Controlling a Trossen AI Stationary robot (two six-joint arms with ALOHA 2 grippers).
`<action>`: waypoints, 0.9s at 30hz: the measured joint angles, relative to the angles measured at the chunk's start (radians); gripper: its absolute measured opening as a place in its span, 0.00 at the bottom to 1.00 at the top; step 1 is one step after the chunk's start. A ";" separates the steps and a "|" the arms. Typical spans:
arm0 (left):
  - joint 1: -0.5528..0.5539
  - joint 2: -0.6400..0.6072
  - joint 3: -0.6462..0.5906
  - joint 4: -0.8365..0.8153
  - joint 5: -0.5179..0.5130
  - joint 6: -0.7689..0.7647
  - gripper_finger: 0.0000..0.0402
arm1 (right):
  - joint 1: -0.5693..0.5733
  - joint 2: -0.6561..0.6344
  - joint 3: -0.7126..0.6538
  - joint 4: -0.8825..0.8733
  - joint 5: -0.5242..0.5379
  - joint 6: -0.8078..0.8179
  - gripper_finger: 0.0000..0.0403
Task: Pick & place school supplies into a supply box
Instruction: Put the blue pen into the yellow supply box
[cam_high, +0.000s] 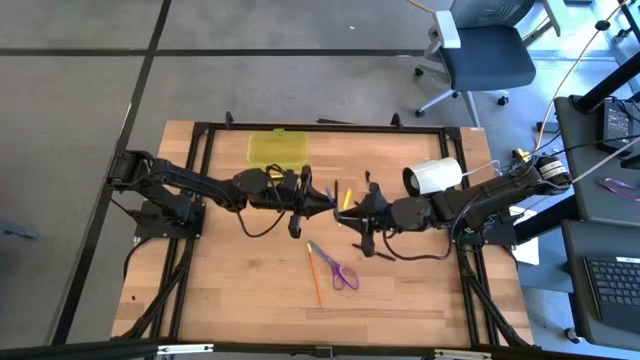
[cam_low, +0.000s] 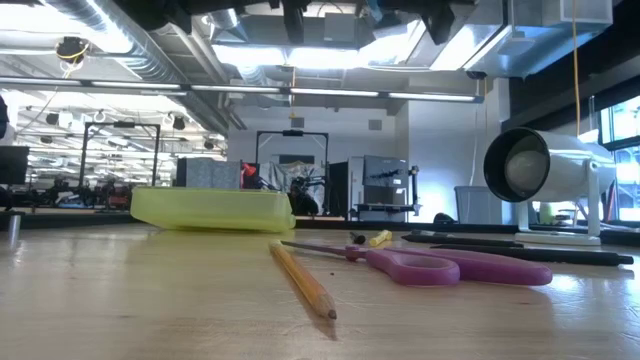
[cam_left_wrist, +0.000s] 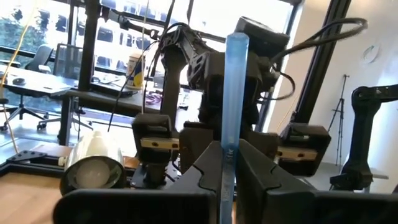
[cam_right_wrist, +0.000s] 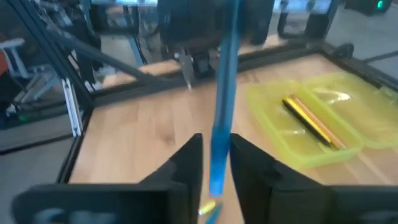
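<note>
A blue pen (cam_left_wrist: 236, 81) stands upright in the air between my two grippers, which face each other over the table's middle. My left gripper (cam_high: 325, 203) (cam_left_wrist: 228, 165) is shut on it and my right gripper (cam_high: 352, 207) (cam_right_wrist: 216, 168) is opening. The yellow-green supply box (cam_high: 280, 148) (cam_right_wrist: 298, 127) lies open near the far edge, with black, yellow and orange pens or pencils flat inside. The purple-handled scissors (cam_high: 342, 272) (cam_low: 450, 267) and an orange pencil (cam_high: 315, 272) (cam_low: 303, 280) lie flat nearer the near edge. A short yellow piece (cam_high: 347, 198) lies under the grippers. My left gripper pinches the blue pen's lower shaft (cam_left_wrist: 227, 149) between its two fingers, coming level from the table's left and lying across the pen. The pen is lifted clear and stands upright above the fingers. My right gripper opens around the pen's lower end (cam_right_wrist: 216, 165) between its two fingers, coming level from the table's right, across the pen. The pen rises upright from the fingers.
A white cylinder (cam_high: 432, 176) (cam_low: 545, 170) on a stand sits by the right arm. Black pens (cam_low: 520, 250) lie in front of it. Bare wood stretches along the near edge on both sides of the scissors. A black frame rims the table.
</note>
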 joint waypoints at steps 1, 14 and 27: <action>0.009 -0.003 0.000 -0.009 0.010 0.000 0.03 | -0.001 -0.001 0.000 -0.024 -0.002 0.013 0.24; 0.196 -0.075 0.006 -0.555 0.050 0.045 0.03 | -0.034 -0.040 0.000 -0.542 -0.029 0.306 0.49; 0.412 -0.070 0.158 -1.377 -0.029 0.259 0.02 | -0.034 -0.040 0.000 -0.639 -0.035 0.413 0.50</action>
